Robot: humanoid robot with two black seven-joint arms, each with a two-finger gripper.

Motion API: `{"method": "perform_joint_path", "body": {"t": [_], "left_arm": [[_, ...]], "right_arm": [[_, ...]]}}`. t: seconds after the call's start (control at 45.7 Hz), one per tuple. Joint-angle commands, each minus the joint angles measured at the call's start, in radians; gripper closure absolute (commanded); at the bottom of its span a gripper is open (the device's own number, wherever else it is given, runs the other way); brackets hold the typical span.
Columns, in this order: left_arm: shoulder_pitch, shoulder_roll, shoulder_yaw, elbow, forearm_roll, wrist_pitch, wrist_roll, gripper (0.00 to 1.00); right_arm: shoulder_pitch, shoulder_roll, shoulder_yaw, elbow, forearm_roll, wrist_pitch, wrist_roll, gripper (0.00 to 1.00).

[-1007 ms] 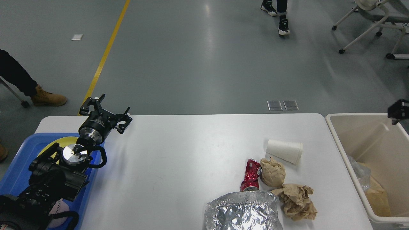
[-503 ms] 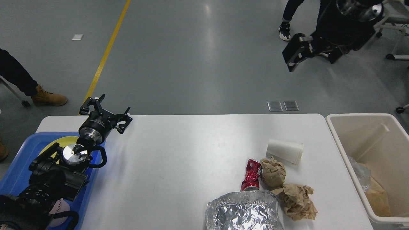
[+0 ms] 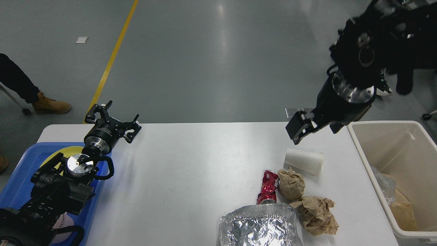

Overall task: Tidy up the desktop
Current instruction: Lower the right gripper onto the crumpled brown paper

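Five pieces of litter lie at the bench's (image 3: 191, 164) near right corner: foil tray (image 3: 259, 227), two brown paper wads (image 3: 317, 213), red can (image 3: 268, 188), white cup (image 3: 304, 161); the left hand (image 3: 112, 121) holds open and empty by the far left corner. Half a second ago the right hand (image 3: 300, 128) was high over the floor; now it hangs just beyond the cup, its spread unreadable, probably the next pick for the beige bin (image 3: 355, 136).

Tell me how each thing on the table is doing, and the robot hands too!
white paper cup: lying on its side
red can: crushed, lying down
two brown paper wads: crumpled
foil tray: wrinkled, empty
beige bin: open, some trash inside
left gripper: open, empty
right gripper: above the cup, empty; open or shut unclear
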Motion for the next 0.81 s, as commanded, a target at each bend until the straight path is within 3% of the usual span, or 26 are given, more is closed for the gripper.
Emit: {"method": "perform_joint_path", "body": {"t": [0.0, 0.197, 0.482, 0.788], "left_arm": [[0.000, 0.000, 0.000, 0.000, 0.000, 0.000, 0.000, 0.04], [0.000, 0.000, 0.000, 0.000, 0.000, 0.000, 0.000, 0.04], [0.000, 0.000, 0.000, 0.000, 0.000, 0.000, 0.000, 0.04], [0.000, 0.000, 0.000, 0.000, 0.000, 0.000, 0.000, 0.04]], "right_arm": [[-0.085, 0.039, -0.001, 0.047, 0.005, -0.117, 0.001, 0.00], [-0.282, 0.064, 0.001, -0.041, 0.002, -0.172, 0.000, 0.00], [-0.638, 0.089, 0.001, -0.361, -0.024, -0.175, 0.000, 0.00], [-0.794, 0.109, 0.053, -0.486, -0.019, -0.180, 0.000, 0.00]]}}
